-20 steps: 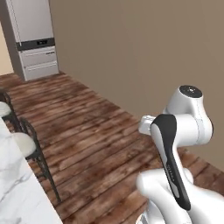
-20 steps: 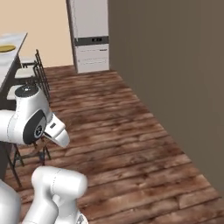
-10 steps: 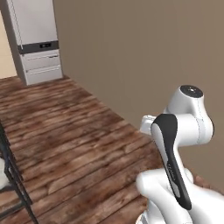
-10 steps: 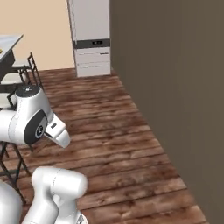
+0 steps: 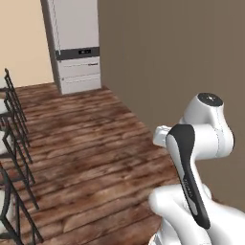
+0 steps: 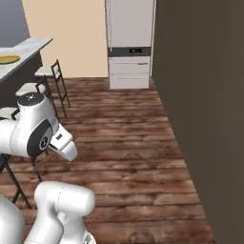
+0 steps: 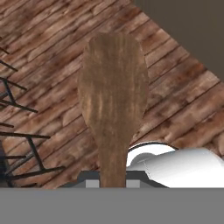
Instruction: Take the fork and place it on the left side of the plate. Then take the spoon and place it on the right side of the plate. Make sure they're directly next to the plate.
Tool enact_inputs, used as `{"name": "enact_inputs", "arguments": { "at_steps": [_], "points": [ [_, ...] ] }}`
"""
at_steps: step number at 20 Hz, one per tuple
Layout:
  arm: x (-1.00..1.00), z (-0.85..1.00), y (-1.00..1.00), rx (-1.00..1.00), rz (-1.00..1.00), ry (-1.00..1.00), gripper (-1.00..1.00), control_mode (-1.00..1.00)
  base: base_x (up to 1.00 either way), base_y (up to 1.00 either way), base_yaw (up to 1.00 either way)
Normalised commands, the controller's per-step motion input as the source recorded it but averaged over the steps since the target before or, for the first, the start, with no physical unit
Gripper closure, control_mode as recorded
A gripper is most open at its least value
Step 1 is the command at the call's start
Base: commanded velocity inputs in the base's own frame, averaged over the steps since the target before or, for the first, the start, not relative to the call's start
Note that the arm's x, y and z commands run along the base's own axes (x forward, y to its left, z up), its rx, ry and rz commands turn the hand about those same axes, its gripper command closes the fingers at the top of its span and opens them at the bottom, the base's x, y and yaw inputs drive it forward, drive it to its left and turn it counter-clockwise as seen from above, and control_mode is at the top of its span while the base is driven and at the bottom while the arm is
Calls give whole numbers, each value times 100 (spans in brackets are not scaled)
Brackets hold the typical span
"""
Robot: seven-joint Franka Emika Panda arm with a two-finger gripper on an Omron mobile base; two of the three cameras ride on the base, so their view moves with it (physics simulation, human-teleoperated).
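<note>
While the arm [image 5: 196,158] stands folded over the base, the hand view looks down a wooden spoon [image 7: 113,96] sticking straight out from the gripper [image 7: 113,183], bowl end far from the hand, handle running back between the jaws. Jaws are nearly closed, clamped on the spoon handle (fingertips themselves showing on either side of it). Spoon is off any surface, hanging over the wood plank floor [image 5: 95,158]. Bar stools [image 5: 12,158] with black wire frames line the left edge of the left base view. Right base view: grey-topped counter [image 6: 28,50] at upper left with a yellow plate [image 6: 8,59] on it, stools [image 6: 45,81] beside it. Silver fridge [image 6: 130,45] against the far beige wall, next to a dark brown wall [image 6: 205,109].
</note>
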Motion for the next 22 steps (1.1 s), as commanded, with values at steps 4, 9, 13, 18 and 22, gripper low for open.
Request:
{"name": "enact_inputs", "arguments": {
  "at_steps": [4,9,13,18,22],
  "points": [
    [0,0,0,0,0,0,100,100,100,-23,37],
    [0,0,0,0,0,0,100,100,100,-26,34],
    [0,0,0,0,0,0,100,100,100,-30,32],
    [0,0,0,0,0,0,100,100,100,-33,32],
    [0,0,0,0,0,0,100,100,100,-34,33]
  ]
}}
